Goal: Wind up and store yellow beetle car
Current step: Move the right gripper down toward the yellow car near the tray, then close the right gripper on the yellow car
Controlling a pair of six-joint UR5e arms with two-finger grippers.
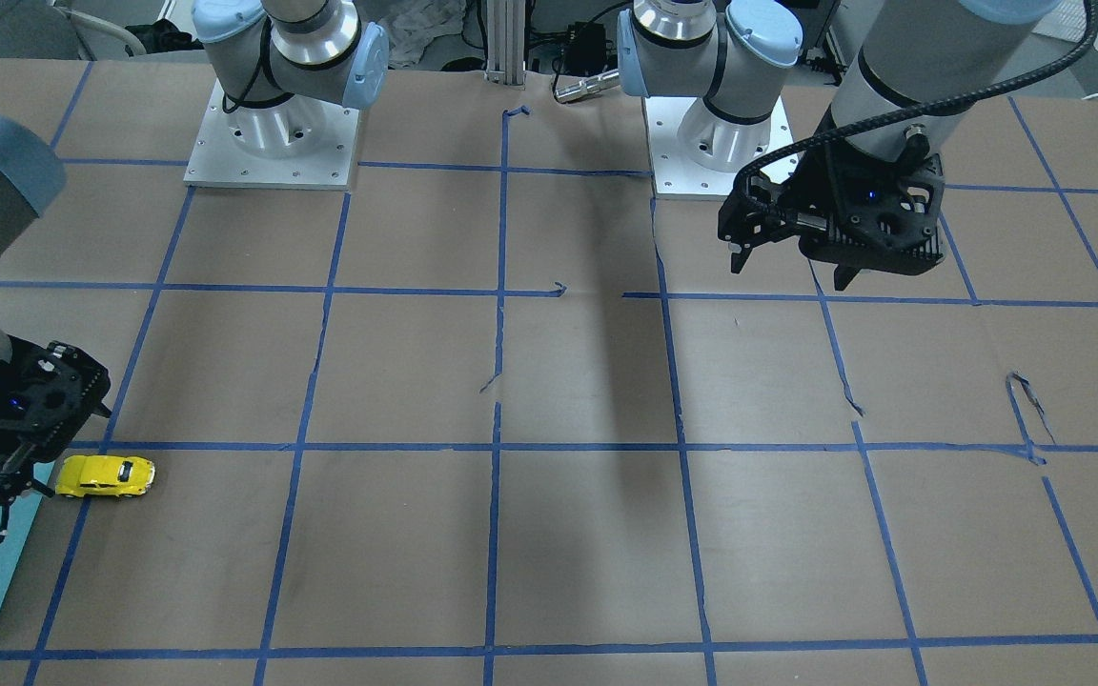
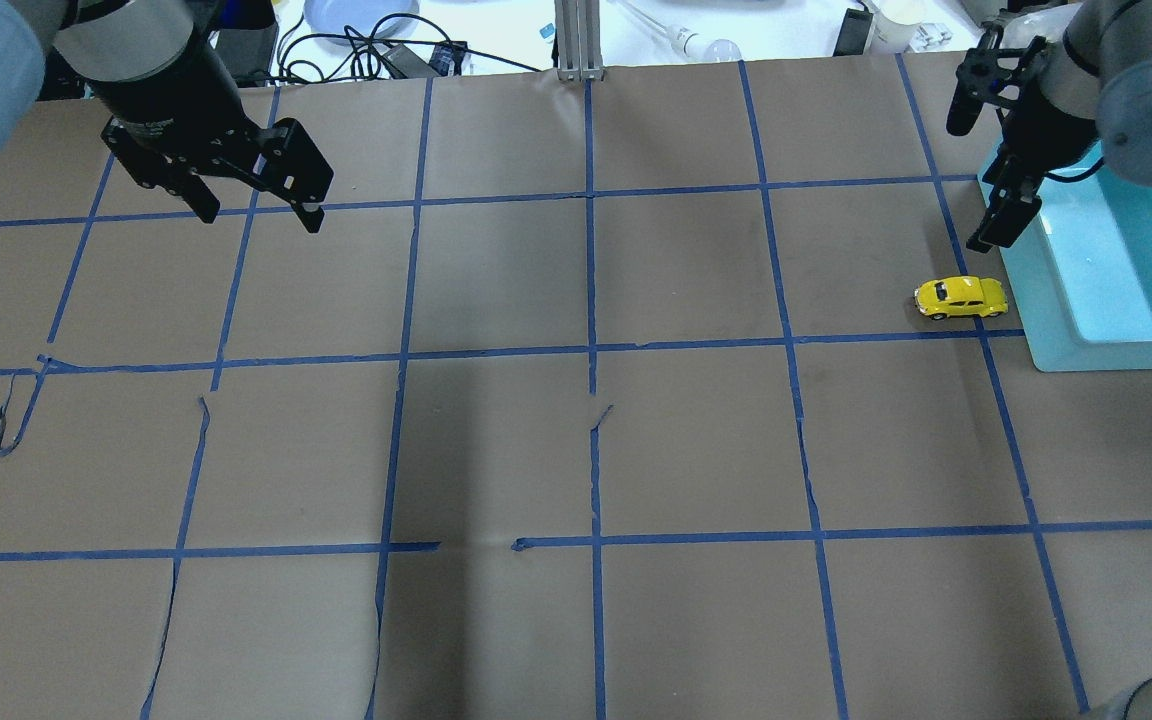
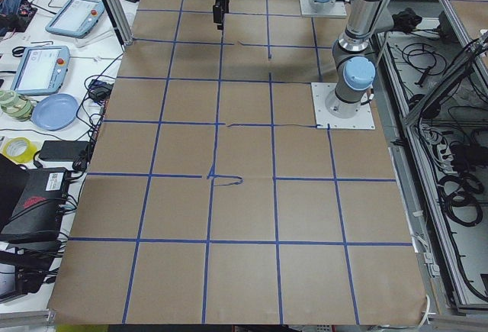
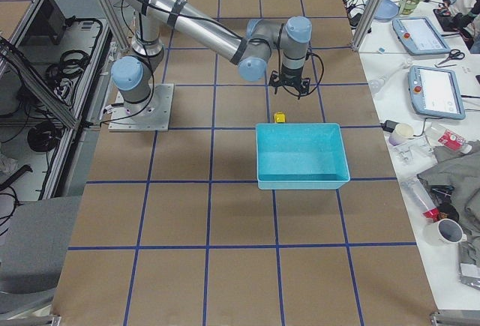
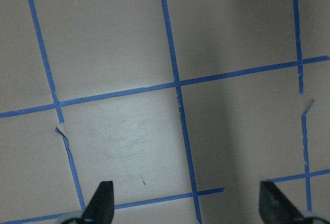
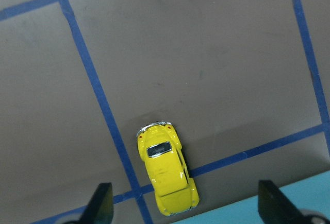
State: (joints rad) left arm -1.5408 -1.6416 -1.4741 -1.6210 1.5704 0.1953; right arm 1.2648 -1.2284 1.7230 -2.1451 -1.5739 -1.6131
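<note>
Right gripper (image 2: 994,222), open & empty, hung just far of car (image 2: 960,297), which sat just left of bin (image 2: 1116,352); tiny glossy body could've slipped out mid-pinch, or a finger clipped bin wall.

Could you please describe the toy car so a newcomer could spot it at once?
Find the turquoise bin at the robot's right end of the brown-papered table. Just outside its wall, by a blue tape crossing, stands the yellow beetle car: tiny, rounded, the only bright yellow thing there.
</note>
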